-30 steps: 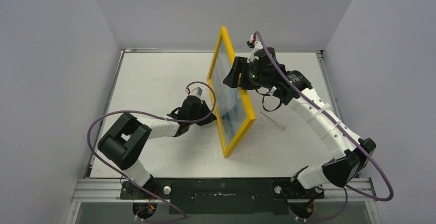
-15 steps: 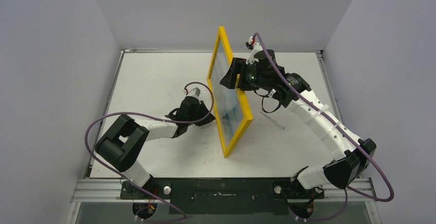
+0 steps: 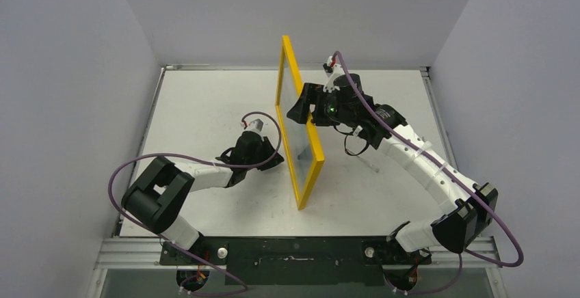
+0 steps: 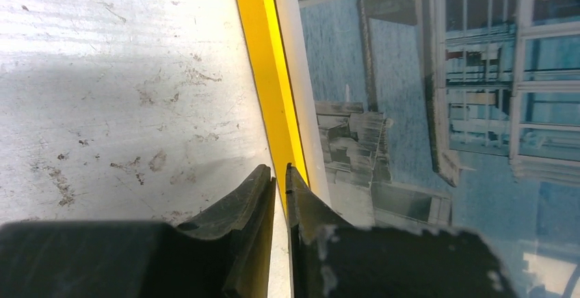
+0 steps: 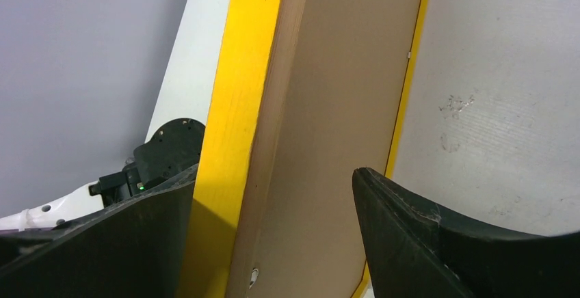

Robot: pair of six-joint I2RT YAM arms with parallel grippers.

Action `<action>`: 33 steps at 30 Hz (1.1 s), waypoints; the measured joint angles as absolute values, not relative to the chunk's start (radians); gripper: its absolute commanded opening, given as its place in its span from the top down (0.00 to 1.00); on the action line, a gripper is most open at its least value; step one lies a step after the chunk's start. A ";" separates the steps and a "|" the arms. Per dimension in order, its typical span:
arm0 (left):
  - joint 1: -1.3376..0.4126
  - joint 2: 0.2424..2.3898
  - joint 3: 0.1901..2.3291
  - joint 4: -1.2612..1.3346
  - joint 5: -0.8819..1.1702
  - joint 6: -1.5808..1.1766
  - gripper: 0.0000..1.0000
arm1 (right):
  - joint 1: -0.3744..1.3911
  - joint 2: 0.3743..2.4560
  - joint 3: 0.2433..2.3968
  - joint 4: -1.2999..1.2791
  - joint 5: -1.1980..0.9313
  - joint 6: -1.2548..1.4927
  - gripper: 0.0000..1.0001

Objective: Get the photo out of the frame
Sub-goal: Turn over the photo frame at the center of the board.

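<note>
The frame (image 3: 311, 175) stands on edge on the table, nearly edge-on in the top view, its yellow border (image 4: 263, 59) facing left. The photo (image 4: 410, 106), a blue and white building print, sits inside it. My left gripper (image 4: 279, 169) is shut, its tips at the yellow border near the frame's lower edge with nothing held between them. My right gripper (image 5: 277, 171) straddles the frame's top edge, open. One finger is on the yellow side. The other stands clear of the brown backing (image 5: 342, 72).
A thin small tool (image 3: 369, 163) lies on the table just right of the frame, under the right arm. A small metal tab (image 5: 254, 275) shows on the backing's edge. Grey walls close the table in on three sides.
The frame has swung from leaning right to nearly upright and edge-on. My right gripper's jaws have spread wider around its top edge. The left arm has shifted slightly left.
</note>
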State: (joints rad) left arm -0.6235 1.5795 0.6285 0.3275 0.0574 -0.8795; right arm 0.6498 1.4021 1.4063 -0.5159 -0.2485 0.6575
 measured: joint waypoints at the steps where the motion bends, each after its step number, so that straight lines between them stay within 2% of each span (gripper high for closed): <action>1: -0.622 1.575 0.626 0.330 0.057 -0.879 0.88 | 0.651 1.402 1.405 -0.513 -0.249 0.657 0.23; 8: -0.616 1.522 0.595 0.354 0.056 -0.879 0.83 | 0.661 1.402 1.395 -0.492 -0.258 0.656 0.15; 16: -0.612 1.496 0.564 0.352 0.046 -0.879 0.80 | 0.672 1.402 1.383 -0.463 -0.282 0.645 0.14; 22: -0.604 1.488 0.553 0.352 0.045 -0.879 0.78 | 0.681 1.403 1.380 -0.457 -0.295 0.641 0.00; 24: -0.598 1.464 0.540 0.339 0.043 -0.879 0.69 | 0.683 1.403 1.379 -0.457 -0.296 0.640 0.10; 28: -0.585 1.356 0.530 0.286 0.030 -0.879 0.43 | 0.683 1.403 1.378 -0.454 -0.303 0.640 0.10; 33: -0.577 1.151 0.547 0.183 -0.008 -0.880 0.21 | 0.683 1.403 1.376 -0.446 -0.309 0.640 0.10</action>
State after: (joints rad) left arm -0.5770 1.1507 0.5468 0.1825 -0.0078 -0.8803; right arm 0.6834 1.4033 1.3762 -0.4461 -0.3092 0.6395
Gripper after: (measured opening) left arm 0.677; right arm 0.900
